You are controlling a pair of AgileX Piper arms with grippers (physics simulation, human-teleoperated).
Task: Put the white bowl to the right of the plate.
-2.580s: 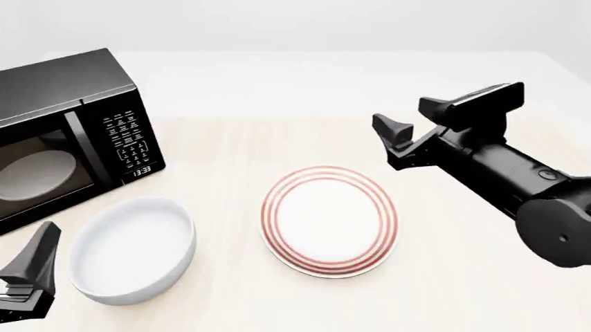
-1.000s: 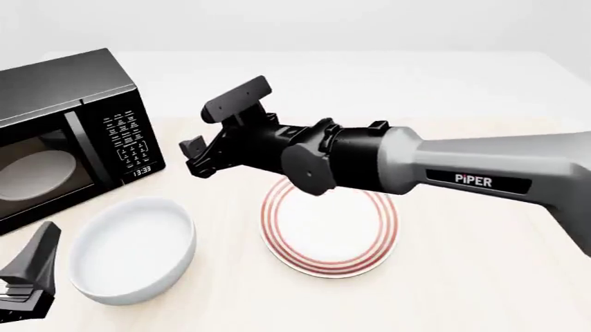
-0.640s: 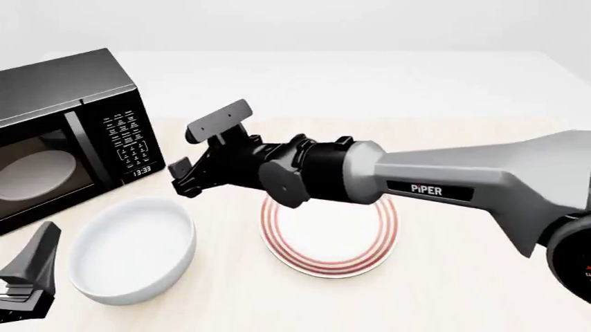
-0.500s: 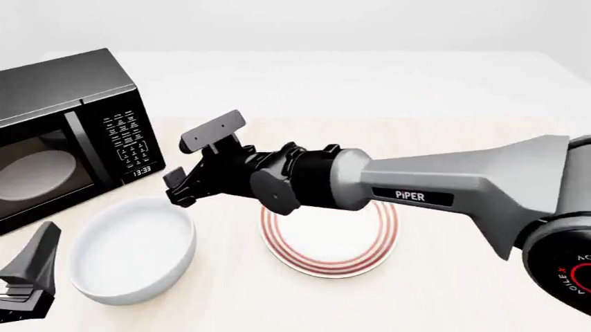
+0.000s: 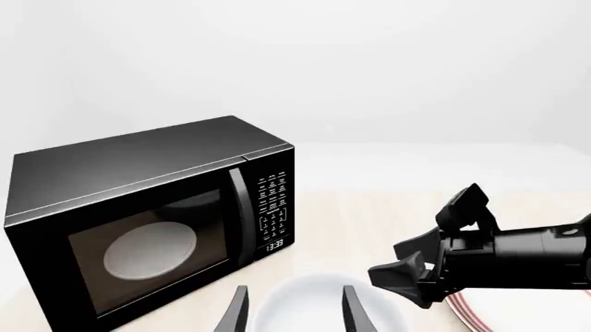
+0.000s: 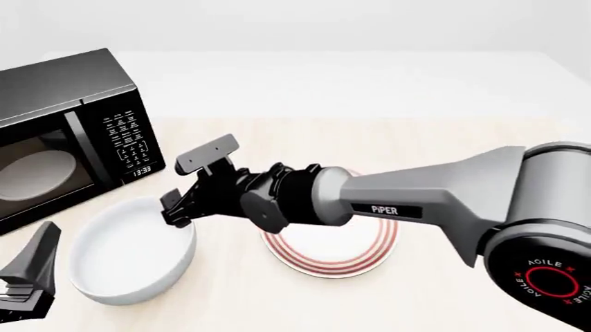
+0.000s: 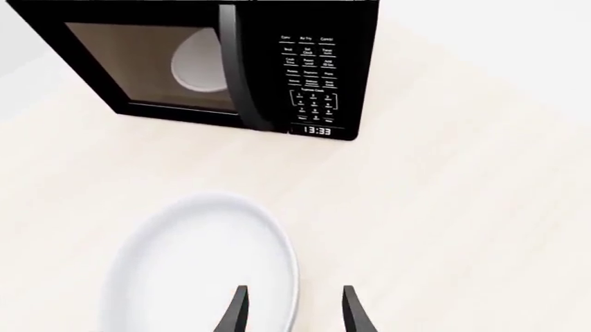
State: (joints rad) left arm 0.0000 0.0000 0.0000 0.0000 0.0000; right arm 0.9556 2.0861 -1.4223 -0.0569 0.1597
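right gripper (image 6: pixel 189 181): has swung across over the plate (image 6: pixel 330 243) and dropped to the bowl's near-plate rim; jaws apart, holding nothing.
left gripper (image 6: pixel 28 277): parked at the table's near-left edge, spread, empty.
bowl (image 6: pixel 129 250): left of plate, unmoved.
next: probably a rim pinch.

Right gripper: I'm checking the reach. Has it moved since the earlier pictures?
Yes. The right gripper went left, past the plate to the white bowl.
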